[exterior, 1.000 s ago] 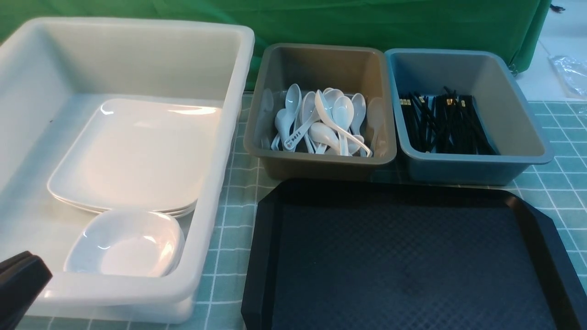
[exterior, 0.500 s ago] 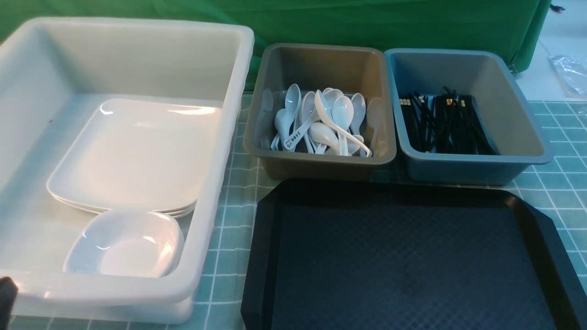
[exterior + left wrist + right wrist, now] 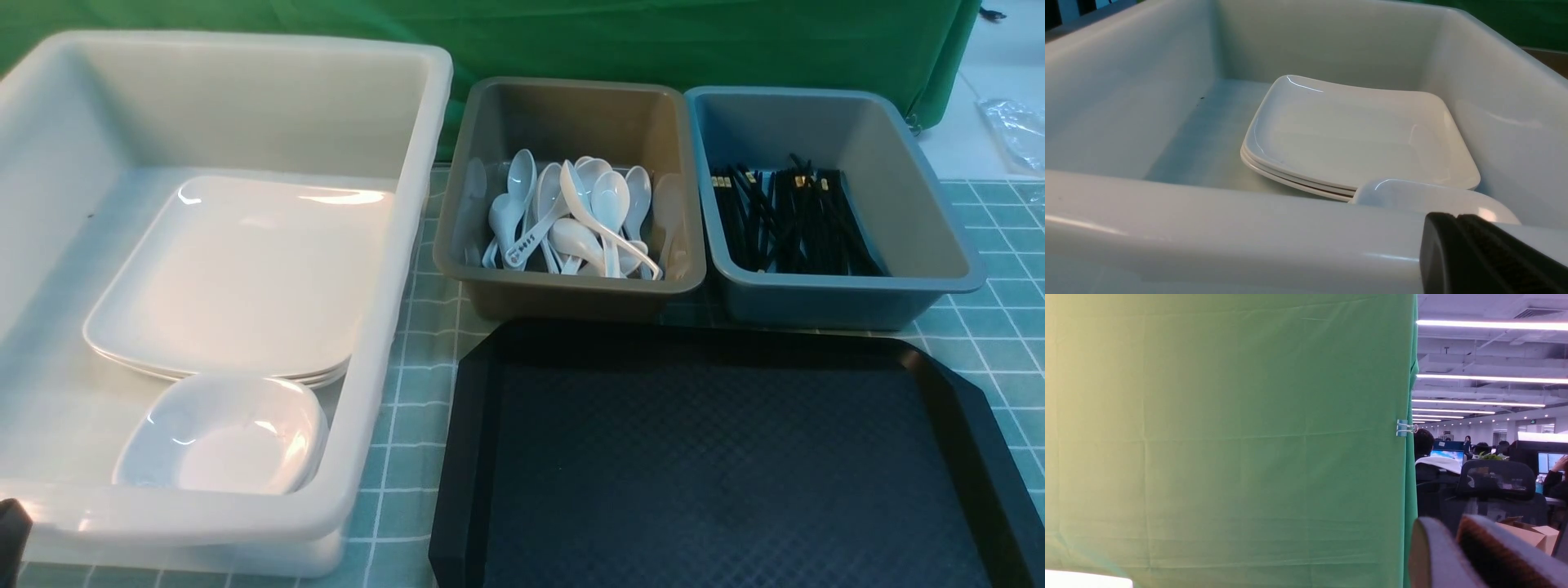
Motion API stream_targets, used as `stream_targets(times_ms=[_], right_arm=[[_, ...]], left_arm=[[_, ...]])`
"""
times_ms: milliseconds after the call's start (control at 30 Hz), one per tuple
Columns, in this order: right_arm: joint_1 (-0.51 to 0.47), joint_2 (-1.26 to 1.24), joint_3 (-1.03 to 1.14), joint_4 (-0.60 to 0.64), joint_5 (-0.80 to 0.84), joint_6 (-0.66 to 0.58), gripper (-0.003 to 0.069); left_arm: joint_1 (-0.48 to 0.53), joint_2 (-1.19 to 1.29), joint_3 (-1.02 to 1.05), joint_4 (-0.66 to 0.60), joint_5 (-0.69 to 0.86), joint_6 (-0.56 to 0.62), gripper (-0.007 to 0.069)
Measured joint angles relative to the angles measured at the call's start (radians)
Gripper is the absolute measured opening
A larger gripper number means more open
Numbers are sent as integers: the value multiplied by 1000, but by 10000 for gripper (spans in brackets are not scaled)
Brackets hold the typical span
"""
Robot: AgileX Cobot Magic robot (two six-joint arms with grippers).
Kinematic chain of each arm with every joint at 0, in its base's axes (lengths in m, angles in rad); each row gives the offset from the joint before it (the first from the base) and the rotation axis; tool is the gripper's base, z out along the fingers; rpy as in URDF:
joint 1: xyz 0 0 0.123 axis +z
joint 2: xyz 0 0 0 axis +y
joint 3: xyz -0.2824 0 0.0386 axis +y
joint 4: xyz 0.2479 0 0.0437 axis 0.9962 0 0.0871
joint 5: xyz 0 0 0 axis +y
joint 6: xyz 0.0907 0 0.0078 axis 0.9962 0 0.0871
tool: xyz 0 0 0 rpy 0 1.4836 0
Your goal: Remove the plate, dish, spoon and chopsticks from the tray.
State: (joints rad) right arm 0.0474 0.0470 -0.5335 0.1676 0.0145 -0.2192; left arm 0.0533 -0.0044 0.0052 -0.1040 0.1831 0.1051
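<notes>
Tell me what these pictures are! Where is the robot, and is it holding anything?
The robot has two arms, and each has a pincher called a gripper. You barely see it because the cameras sit on the robot itself.

The front picture looks forward from between the arms. On the table, the black tray is bare. Behind it stand three tubs. The white tub holds a stack of big plates and a small dish. The brown-grey tub holds white spoons. The blue tub holds black chopsticks.

The left wrist picture peeks over the white tub's edge; the dark shape at the corner is the left gripper. The right wrist picture shows a green curtain, an office, and a bit of the right gripper.

No picture shows either gripper holding anything.
</notes>
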Motion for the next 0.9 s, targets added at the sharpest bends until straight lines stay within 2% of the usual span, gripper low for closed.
stream_targets(times_ms=[600, 800, 900], right_arm=[[0, 0, 0, 0, 2, -12, 190], [0, 1, 56, 0, 82, -140, 207], [0, 2, 185, 0, 94, -182, 214]], left_arm=[[0, -1, 0, 1, 2, 0, 17], [0, -1, 0, 1, 2, -1, 17], [0, -1, 0, 1, 2, -1, 17]])
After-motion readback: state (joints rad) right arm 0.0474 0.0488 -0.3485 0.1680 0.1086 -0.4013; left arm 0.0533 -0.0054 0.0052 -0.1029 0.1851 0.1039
